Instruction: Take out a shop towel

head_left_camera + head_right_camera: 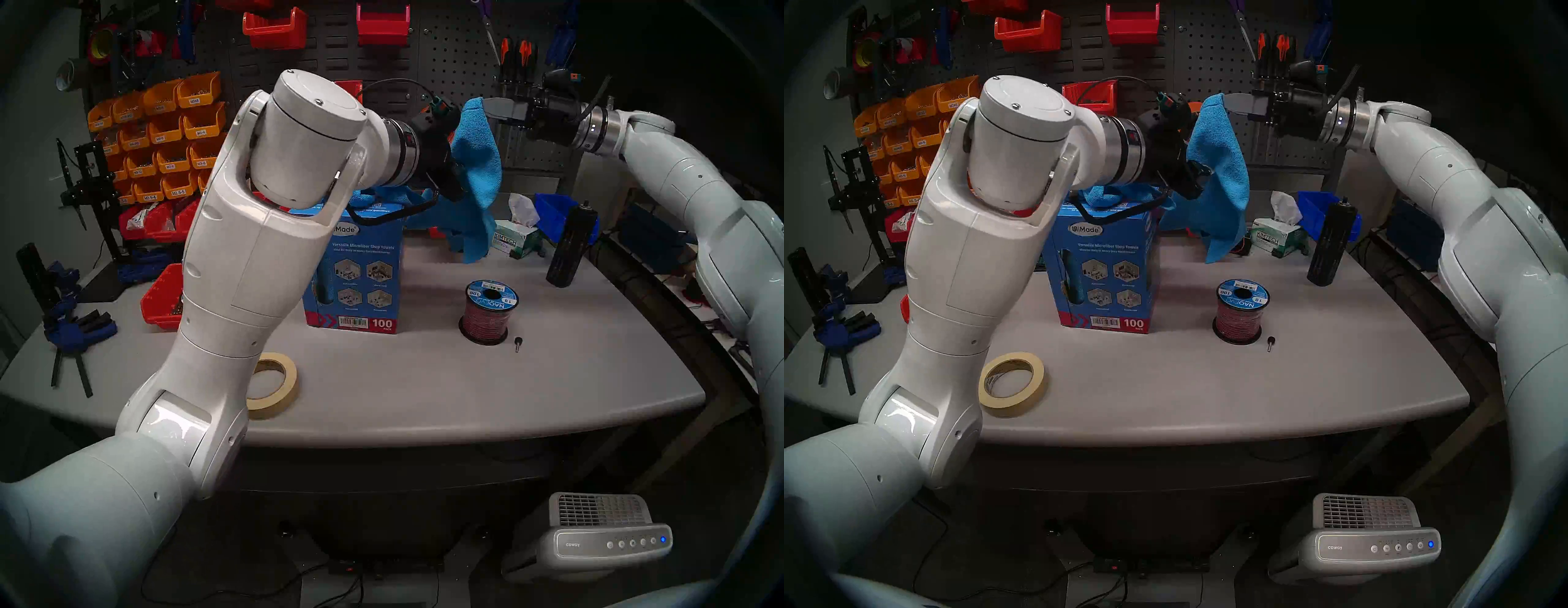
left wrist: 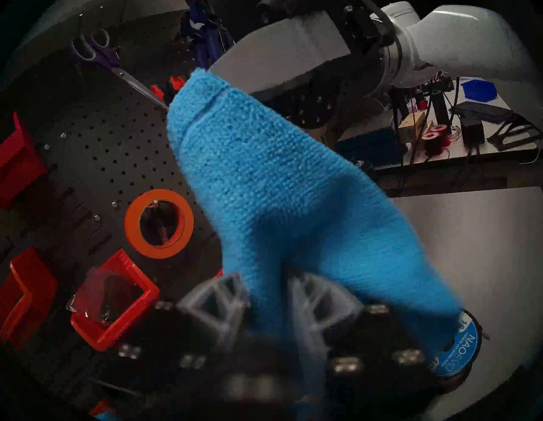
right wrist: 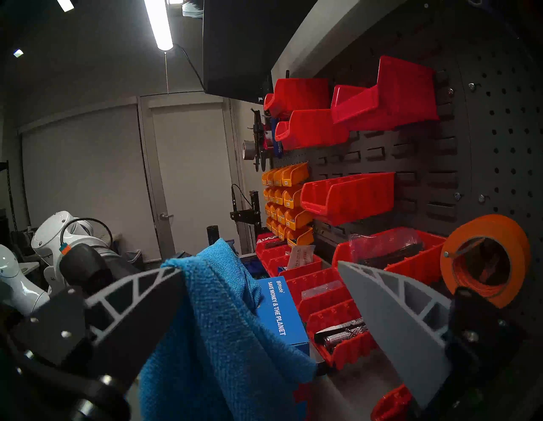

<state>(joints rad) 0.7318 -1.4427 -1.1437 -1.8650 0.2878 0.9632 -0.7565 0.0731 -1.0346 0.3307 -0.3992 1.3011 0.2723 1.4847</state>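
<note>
Shop towel (image 1: pixel 475 170), fuzzy woven blue microfiber, hangs draped over one finger of right gripper (image 3: pixel 264 317), jaws spread wide, above-right of the blue carton (image 1: pixel 356 276). Left gripper (image 2: pixel 269 297) fingers straddle its lower folds, not clamped.

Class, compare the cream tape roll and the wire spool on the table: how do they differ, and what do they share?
The tape roll is cream and low; the wire spool is taller, with red wire under a blue label. The tape roll lies near the table's front edge; the wire spool sits further back and to the right. Both are round, with a centre hole, and rest on the table.
</note>
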